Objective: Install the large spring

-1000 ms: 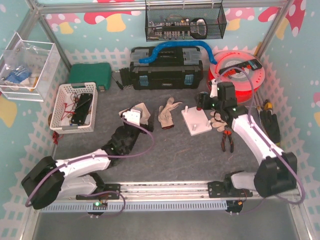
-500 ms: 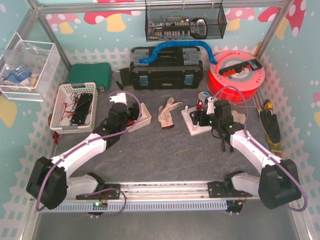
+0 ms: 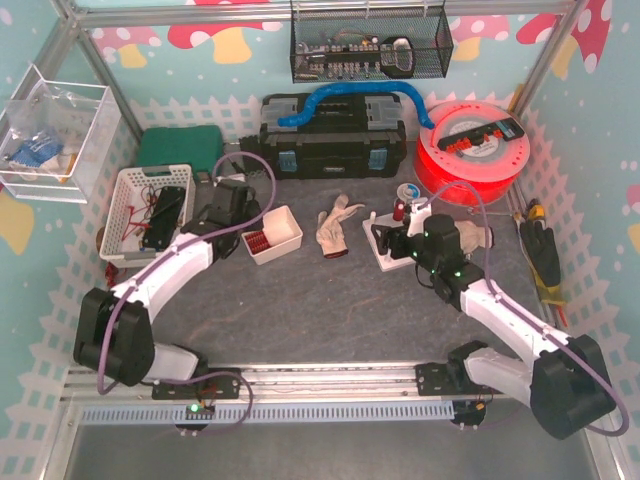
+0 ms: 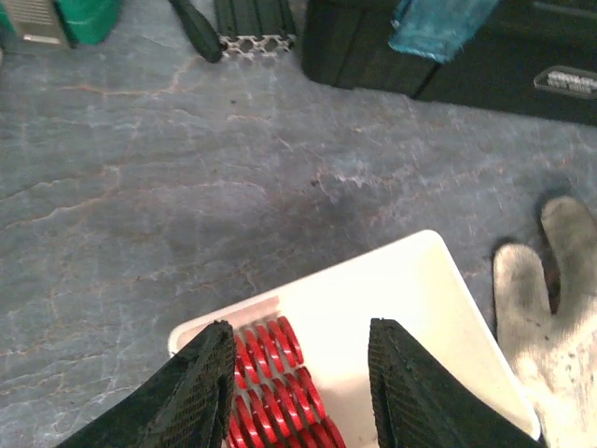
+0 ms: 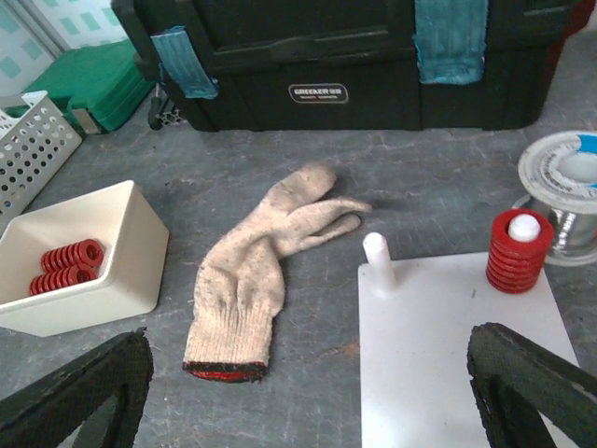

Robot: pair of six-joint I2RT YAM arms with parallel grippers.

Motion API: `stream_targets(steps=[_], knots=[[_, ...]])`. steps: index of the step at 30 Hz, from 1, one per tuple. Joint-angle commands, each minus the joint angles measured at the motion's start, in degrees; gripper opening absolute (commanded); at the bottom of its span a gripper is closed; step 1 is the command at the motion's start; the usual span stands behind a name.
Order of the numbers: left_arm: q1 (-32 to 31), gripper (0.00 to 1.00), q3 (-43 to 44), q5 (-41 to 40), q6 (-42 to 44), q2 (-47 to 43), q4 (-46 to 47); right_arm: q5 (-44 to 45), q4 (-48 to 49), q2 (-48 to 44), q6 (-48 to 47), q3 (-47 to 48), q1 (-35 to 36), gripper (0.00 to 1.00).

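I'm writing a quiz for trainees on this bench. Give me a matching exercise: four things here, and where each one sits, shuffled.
Things:
1. loose springs
2. glove
3. bare peg
4. wire spool

Places:
A. stands on the white plate
B. inside the white bin
C. flat on the table, between bin and plate
D. on the table by the plate's far edge

Pairs: 1-B, 2-C, 3-A, 4-D

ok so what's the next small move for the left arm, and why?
Probably lower the left gripper straight down into the white bin and close on one of the red springs. Its jaws are open and empty, poised just above the springs, and the white plate has a bare peg beside a fitted spring.
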Motion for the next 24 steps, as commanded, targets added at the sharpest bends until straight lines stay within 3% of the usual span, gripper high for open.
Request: stream_targets(steps=[1,4,11,24], knots=[[-0.8,0.43,5.5,4.3,12.6,3.54,-8.18,5.64,2.78,-0.27,-1.88,0.6,2.89,0.92],[-1.77,0.37,7.62,-1.93,22.01,4.82,-8.71,5.89,2.1,0.15,-1.43,0.84,3.31,0.92],[-1.94,0.35,11.83,2.78,38.73,7.74,-10.0,5.18,1.27,1.98,-0.74,1.47,3.66,0.92],[-1.11,0.32,14.25,3.93,45.37,16.08,-18.27,4.76,0.17,2.66,-0.51,1.96,3.76,0.92]])
